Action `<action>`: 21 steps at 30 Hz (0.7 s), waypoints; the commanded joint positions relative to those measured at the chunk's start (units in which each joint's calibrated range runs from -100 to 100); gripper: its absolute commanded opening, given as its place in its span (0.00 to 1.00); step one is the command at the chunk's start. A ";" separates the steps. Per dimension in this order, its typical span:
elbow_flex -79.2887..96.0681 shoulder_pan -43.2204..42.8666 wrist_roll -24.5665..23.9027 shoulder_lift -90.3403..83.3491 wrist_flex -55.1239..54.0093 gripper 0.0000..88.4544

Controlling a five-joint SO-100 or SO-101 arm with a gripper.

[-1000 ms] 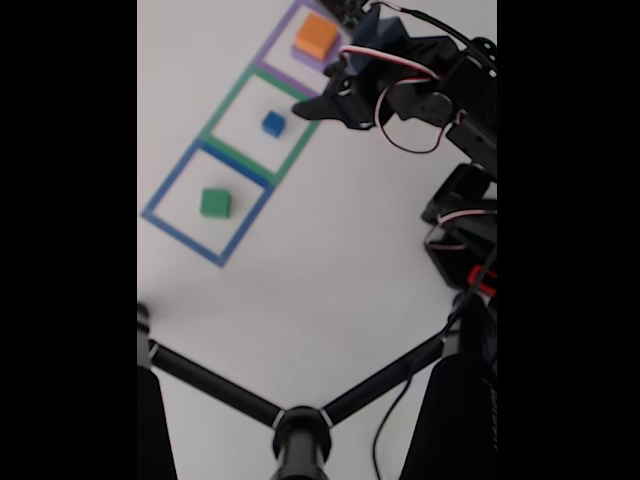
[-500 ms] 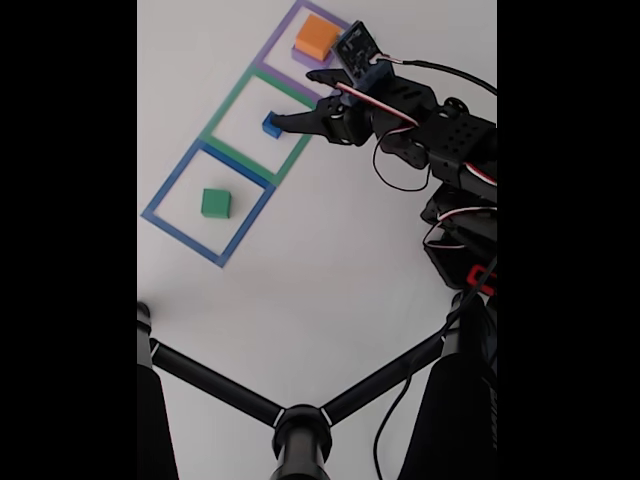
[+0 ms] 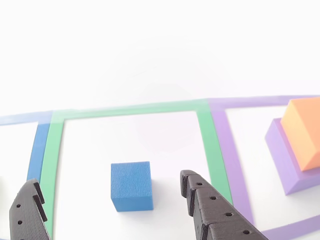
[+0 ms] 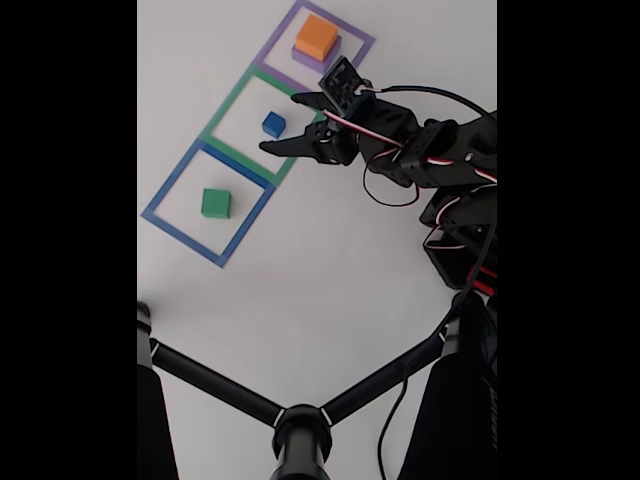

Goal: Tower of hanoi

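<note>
Small blue cube flat on the white table, inside the green taped square, the middle of three taped squares; in the fixed view the same cube slightly toward 1 o'clock of that square's centre. Gripper spread wide, one black finger at the cube's 4 o'clock and the other at its 8 o'clock in the other view, neither touching it, gaps showing on both sides. In the fixed view, gripper reaching in from 3 o'clock, tips at the cube's 1 and 6 o'clock, jaws apart, nothing held. At 3 o'clock of the green square in the other view, purple taped square holding a flat purple block with a smaller orange block stacked on top; same stack at 12 o'clock in the fixed view. At 9 o'clock in the other view, blue tape of the third square; in the fixed view that blue square at 7 o'clock of the cube, with a green cube near its middle. Arm with red and white wires at 3 o'clock in the fixed view; black tripod legs at 6 o'clock.
</note>
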 commanded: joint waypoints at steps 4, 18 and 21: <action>-2.93 -1.49 0.59 9.00 -9.14 0.35; -8.75 0.23 0.59 19.50 -13.67 0.34; -8.57 0.81 0.59 20.07 -13.84 0.33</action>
